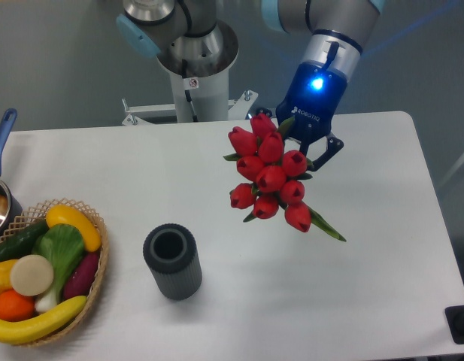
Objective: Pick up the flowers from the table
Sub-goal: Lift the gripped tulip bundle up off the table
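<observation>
The flowers [271, 180] hung in the air right of the frame's centre, a tight cluster of red tulip buds facing the camera, with one green stem end poking out toward the lower right. They were clear of the table [352, 286], whose white top showed beneath them. The gripper [301, 141], just above and behind the buds in the upper middle of the frame, was clenched around the stems, its dark fingers partly hidden by the blooms and a blue light glowing on its wrist. Lower left of the bunch, well apart from it, a dark ribbed cylinder [172, 262] stood upright on the table. At the far lower left sat a wicker basket [97, 280] of colourful fruit and vegetables, and a blue-handled pot [0, 192] showed at the left edge.
</observation>
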Action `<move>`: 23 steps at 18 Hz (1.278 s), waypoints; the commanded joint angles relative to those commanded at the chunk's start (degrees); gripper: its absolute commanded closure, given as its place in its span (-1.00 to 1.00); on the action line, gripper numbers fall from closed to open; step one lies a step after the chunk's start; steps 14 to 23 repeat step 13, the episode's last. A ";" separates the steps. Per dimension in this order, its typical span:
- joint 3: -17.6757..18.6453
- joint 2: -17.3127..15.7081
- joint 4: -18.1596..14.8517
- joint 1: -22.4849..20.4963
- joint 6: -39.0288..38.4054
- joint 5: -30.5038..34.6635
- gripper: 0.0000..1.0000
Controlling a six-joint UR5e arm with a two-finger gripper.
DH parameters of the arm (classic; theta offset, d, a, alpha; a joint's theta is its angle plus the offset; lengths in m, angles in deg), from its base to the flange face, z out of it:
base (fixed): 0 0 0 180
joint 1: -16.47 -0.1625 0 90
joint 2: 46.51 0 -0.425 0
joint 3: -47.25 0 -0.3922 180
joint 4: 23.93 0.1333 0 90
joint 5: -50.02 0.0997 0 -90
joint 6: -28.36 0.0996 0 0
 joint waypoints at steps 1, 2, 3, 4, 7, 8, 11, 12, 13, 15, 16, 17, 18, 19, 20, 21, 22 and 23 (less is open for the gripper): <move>0.00 0.00 0.00 0.09 0.00 0.00 0.22; 0.00 0.00 0.00 0.00 0.00 0.00 0.22; 0.00 0.00 0.00 0.00 0.00 0.00 0.22; -0.17 0.09 0.00 0.00 0.09 -0.09 0.22; 0.09 0.00 0.00 -0.18 0.09 -0.09 0.22; 0.09 0.00 0.00 -0.18 0.17 -0.09 0.22; 0.09 0.00 0.00 -0.18 0.26 -0.09 0.22; 0.26 0.00 0.00 -0.09 0.35 -0.09 0.22; 0.26 -0.09 0.00 -0.18 0.35 -0.09 0.22; 0.26 -0.09 0.00 -0.18 0.35 -0.09 0.22; 0.26 -0.09 0.00 -0.18 0.35 -0.09 0.22; 0.26 -0.09 0.00 -0.18 0.35 -0.09 0.22; 0.26 -0.09 0.00 -0.18 0.35 -0.09 0.22; 0.26 -0.09 0.00 -0.18 0.35 -0.09 0.22; 0.26 -0.09 0.00 -0.18 0.35 -0.09 0.22; 0.26 -0.09 0.00 -0.18 0.35 -0.09 0.22; 0.26 -0.09 0.00 -0.18 0.35 -0.09 0.22; 0.26 -0.09 0.00 -0.18 0.35 -0.09 0.22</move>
